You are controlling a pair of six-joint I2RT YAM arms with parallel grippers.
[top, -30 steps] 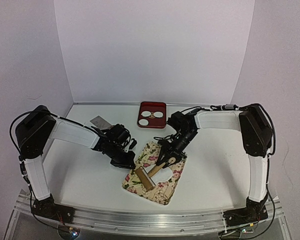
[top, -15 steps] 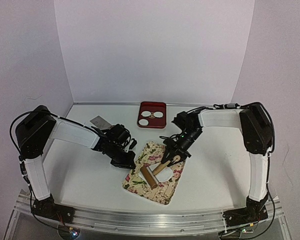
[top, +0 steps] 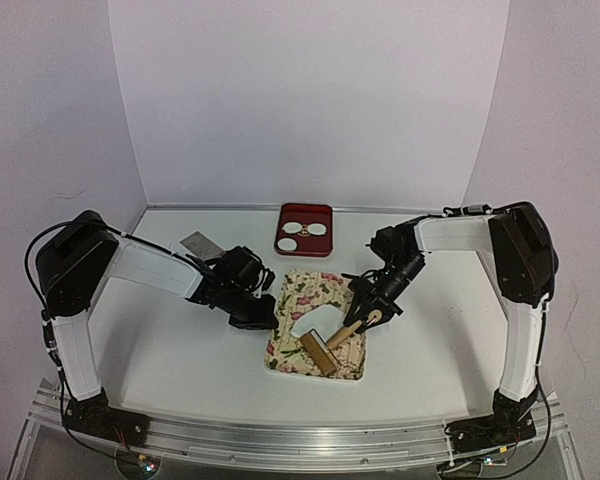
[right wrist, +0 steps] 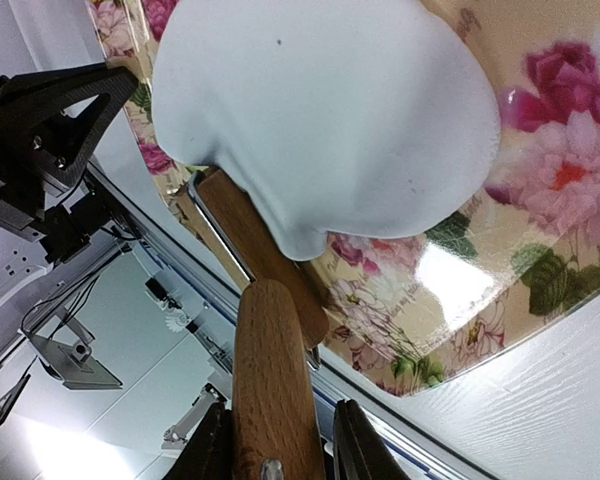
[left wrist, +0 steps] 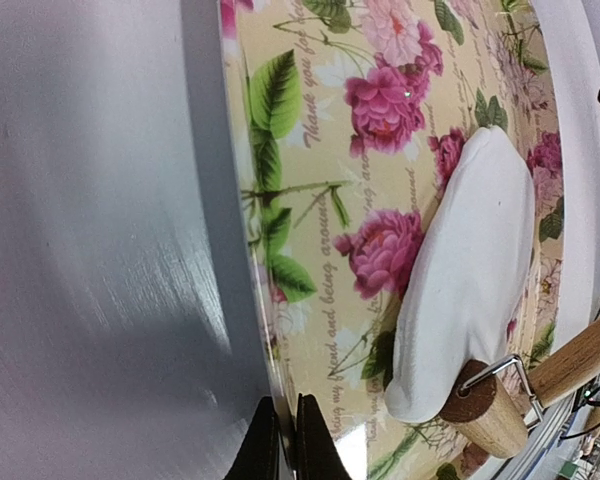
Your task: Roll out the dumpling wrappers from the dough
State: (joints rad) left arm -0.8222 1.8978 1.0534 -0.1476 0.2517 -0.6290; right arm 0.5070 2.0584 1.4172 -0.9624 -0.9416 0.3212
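The dough (top: 307, 316) lies as a flattened white piece on the floral mat (top: 332, 288), seen close as dough (left wrist: 470, 270) and dough (right wrist: 320, 110). My right gripper (top: 366, 318) is shut on the wooden handle (right wrist: 270, 380) of a small roller (top: 318, 350), whose barrel (right wrist: 260, 250) rests at the dough's near edge. My left gripper (top: 266, 316) is shut on the mat's left edge (left wrist: 265, 330), its fingers (left wrist: 315, 450) pinching the rim. Three dumpling wrappers (top: 293, 228) (top: 318, 229) sit in the red tray (top: 306, 213).
The red tray stands at the back centre of the white table (top: 180, 350). A small grey flat object (top: 198, 243) lies at the back left, behind the left arm. Purple walls enclose the table on three sides.
The right gripper has pulled the roller to the right and toward the mat's near right corner. The mat has slid right and turned squarer, with the left gripper following its edge.
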